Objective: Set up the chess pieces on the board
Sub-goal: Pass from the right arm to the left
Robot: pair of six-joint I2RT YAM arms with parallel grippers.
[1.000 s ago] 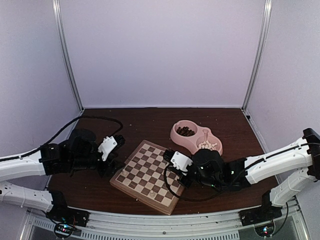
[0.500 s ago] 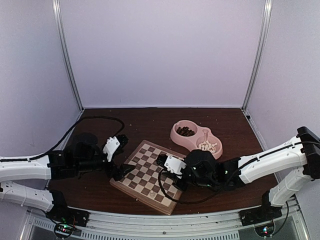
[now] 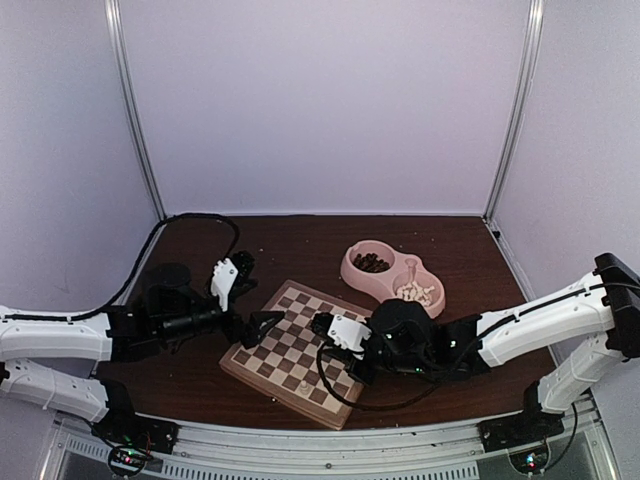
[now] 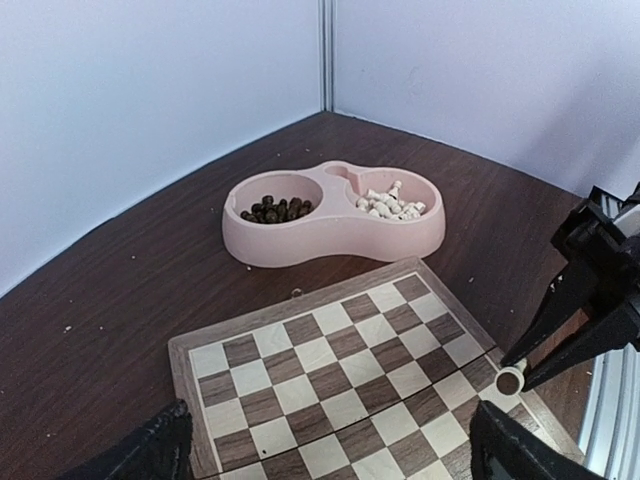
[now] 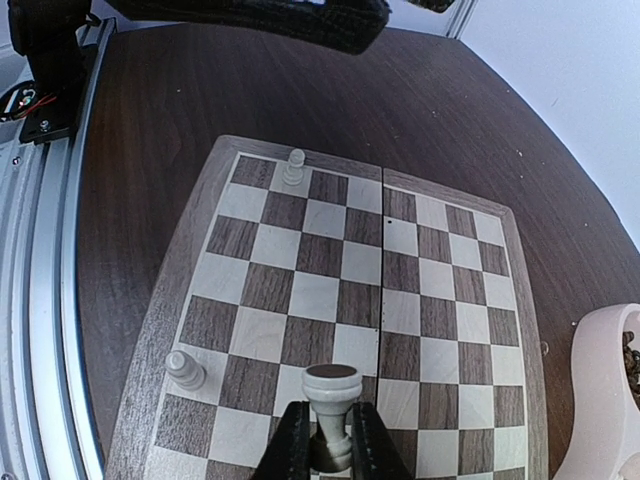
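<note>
Left tool (image 3: 262, 325) now spread wide, advanced over the board (image 3: 285, 347).

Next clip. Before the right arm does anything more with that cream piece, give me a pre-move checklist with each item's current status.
1. Grip: right gripper shut on the cream piece: ok, but piece tipped on its side.
2. Held piece's base touching the board: no.
3. Two placed pieces upright, apart from the held one: ok.
4. Other arm: left gripper open and empty: ok.
5. Supply: spare cream pieces in the pink bowl: ok.
</note>
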